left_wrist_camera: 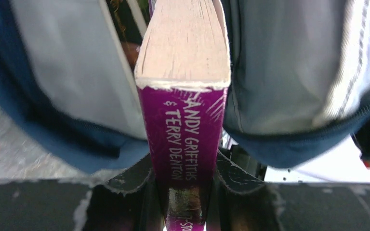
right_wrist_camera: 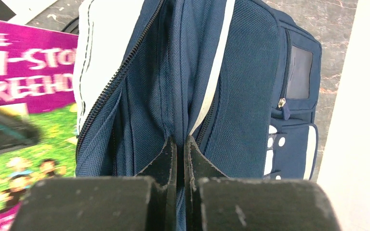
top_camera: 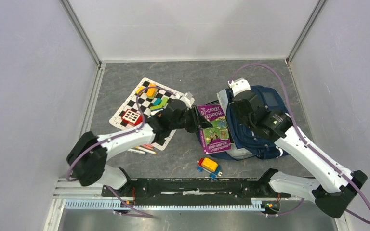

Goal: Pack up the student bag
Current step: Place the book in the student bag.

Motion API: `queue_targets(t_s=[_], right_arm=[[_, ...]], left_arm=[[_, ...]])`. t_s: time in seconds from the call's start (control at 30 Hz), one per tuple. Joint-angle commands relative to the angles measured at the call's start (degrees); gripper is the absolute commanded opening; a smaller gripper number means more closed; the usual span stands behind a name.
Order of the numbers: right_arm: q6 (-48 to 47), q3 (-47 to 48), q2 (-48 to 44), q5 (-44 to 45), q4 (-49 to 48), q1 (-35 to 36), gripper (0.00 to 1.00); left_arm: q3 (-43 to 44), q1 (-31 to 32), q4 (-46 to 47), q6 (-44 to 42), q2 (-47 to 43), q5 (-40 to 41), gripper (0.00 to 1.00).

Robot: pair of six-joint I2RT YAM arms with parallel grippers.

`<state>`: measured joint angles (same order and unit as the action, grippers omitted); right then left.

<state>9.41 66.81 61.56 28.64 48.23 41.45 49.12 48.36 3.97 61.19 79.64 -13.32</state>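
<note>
Over at 3 o'clock on the table sits the student bag [top_camera: 253, 144], mouth facing 9. It's soft, floppy fabric, with at least one book already inside, so I reckon it'll sag wherever I let go. My right jaws are pinched shut on a fold next to the zip edge, which seems the sane place to hold. The book [top_camera: 213, 127] is stiff, clamped by the spine in my left jaws right at the opening. The table [top_camera: 183, 159] is matte grey stone-look, and plain pale walls [top_camera: 29, 96] close in on three sides.

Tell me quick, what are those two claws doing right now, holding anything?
Left gripper: closed on the book, clamping its spine.
Right gripper: closed, pinching a fold of the bag.
</note>
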Motion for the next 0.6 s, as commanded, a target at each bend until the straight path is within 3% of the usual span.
queue_targets(t_s=[0.0, 0.23, 0.57], right_arm=[[1.41, 0.98, -2.91, -1.91, -11.17, 0.19, 0.00], [1.98, -1.03, -4.15, -3.80, -12.79, 0.25, 0.00], [1.85, -2.86, -4.88, -4.36, -13.60, 0.20, 0.00]], left_arm=[[9.42, 2.08, 11.38, 3.26, 6.22, 0.77, 0.02], [17.55, 5.06, 16.75, 4.66, 17.89, 2.92, 0.02], [19.89, 9.25, 20.05, 0.19, 29.39, 9.82, 0.02]])
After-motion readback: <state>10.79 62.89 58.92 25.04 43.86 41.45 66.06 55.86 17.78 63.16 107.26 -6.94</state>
